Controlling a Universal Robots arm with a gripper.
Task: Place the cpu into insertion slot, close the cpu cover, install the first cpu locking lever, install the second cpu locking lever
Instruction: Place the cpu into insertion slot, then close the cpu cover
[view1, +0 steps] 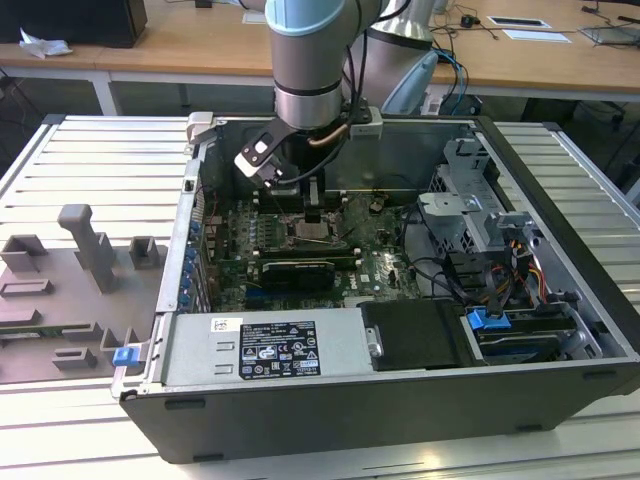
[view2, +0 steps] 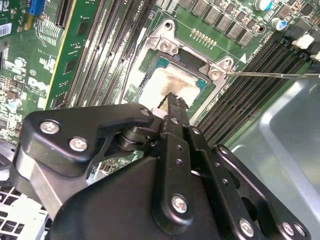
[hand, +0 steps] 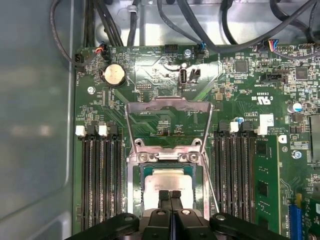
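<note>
The cpu (hand: 167, 181) lies flat in the insertion slot (hand: 132, 186) on the green board, its pale metal top showing. My gripper (hand: 170, 194) hangs just above the cpu's edge with its fingertips (hand: 163, 194) pressed together and nothing between them. In the second wrist view the gripper (view2: 173, 101) tip stands over the cpu (view2: 167, 82) inside the slot's silvery rim (view2: 165, 45). The cpu cover (hand: 167, 104) is swung open, standing up beyond the slot. A thin wire locking lever (view2: 270, 75) sticks out sideways, unlatched. In the exterior view the gripper (view1: 313, 214) reaches down into the case over the slot (view1: 318, 237).
Black memory slots (hand: 102, 185) flank the socket on both sides. A black card (view1: 298, 272) lies in front of it, with cables (view1: 440, 270) and a drive cage (view1: 470, 215) on the exterior view's right. The case wall (view1: 200, 200) and grey fixtures (view1: 90, 245) stand on its left.
</note>
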